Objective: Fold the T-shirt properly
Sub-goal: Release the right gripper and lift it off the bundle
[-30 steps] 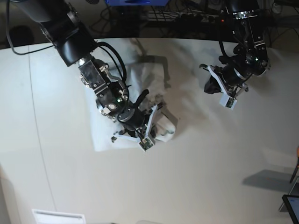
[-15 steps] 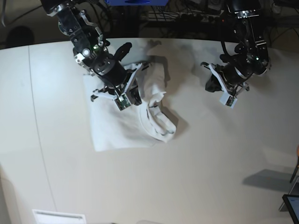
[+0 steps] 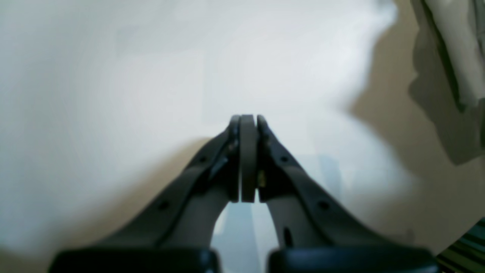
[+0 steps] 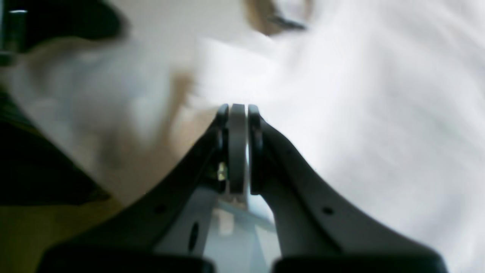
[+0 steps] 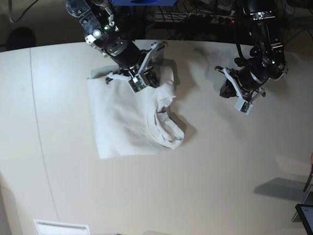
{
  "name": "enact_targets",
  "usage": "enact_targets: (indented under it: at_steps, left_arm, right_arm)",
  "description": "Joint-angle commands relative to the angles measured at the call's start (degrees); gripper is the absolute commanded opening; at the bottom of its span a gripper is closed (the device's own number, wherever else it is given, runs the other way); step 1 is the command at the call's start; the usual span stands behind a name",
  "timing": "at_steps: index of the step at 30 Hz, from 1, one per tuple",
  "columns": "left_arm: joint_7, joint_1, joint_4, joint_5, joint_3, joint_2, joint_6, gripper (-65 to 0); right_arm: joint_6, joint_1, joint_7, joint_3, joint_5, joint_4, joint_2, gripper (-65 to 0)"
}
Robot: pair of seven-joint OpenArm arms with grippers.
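T-shirt (image 5: 128, 117) on table (image 5: 220, 161); right hand (image 5: 149, 78) over its far edge.

Smooth off-white tabletop (image 5: 220, 161), white T-shirt (image 5: 124, 115) lying folded and wrinkled on its far left part

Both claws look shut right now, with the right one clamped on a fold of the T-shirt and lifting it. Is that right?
Not quite. Both are shut, but the right claw holds nothing: in the right wrist view its pads meet with no cloth between them, and the T-shirt lies on the table in the base view. The left claw is shut and empty too, off to the side over bare tabletop.
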Motion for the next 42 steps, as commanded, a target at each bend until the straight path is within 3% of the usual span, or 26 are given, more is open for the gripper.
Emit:
enact_targets:
  at_steps: [1, 6, 11, 16, 21, 26, 33, 38, 42]
  left_arm:
    - [-0.93, -0.27, 1.02, -0.76, -0.32, -0.60, -0.28, -65.0]
    - [-0.93, -0.27, 1.02, -0.76, -0.41, -0.60, -0.28, -65.0]
    - [-0.93, -0.27, 0.67, -0.76, -0.41, -1.22, -0.28, -65.0]
    - [-0.93, -0.36, 0.67, -0.76, -0.41, -1.39, -0.28, -65.0]
    - [-0.93, -0.45, 1.46, -0.76, 0.12, -1.39, -0.28, -65.0]
    - [-0.93, 0.60, 4.19, -0.76, 0.12, -1.39, -0.28, -65.0]
    - [-1.02, 1.92, 9.46, -0.85, 0.91, -1.22, -0.28, -65.0]
    - [-1.20, 1.57, 17.11, -1.20, 7.86, -0.51, -0.28, -65.0]
    - [-4.36, -1.77, 15.88, -0.76, 14.45, 3.79, -0.28, -65.0]
  right_arm:
    - [0.26, 0.63, 1.01, -0.98, 0.05, -0.62, -1.04, -63.0]
    - [0.26, 3.27, 1.45, -1.60, -0.04, -9.41, -3.94, -63.0]
    - [0.34, 4.68, 4.44, -1.60, 0.05, -13.98, -3.77, -63.0]
    - [0.34, 4.06, 1.27, -1.69, 0.05, -6.07, -3.24, -63.0]
    - [0.17, 4.06, -1.10, -0.54, 0.05, 5.62, 0.01, -63.0]
    - [-1.33, 3.97, -3.91, 9.83, 0.05, 6.32, 1.95, -63.0]
    - [-1.33, -1.83, 1.98, 21.70, 0.05, 6.15, 4.50, -63.0]
    - [-1.24, -3.85, 2.68, 24.16, 0.05, 6.06, 4.50, -63.0]
    - [-1.24, -4.20, 3.30, 24.33, 0.05, 6.06, 4.59, -63.0]
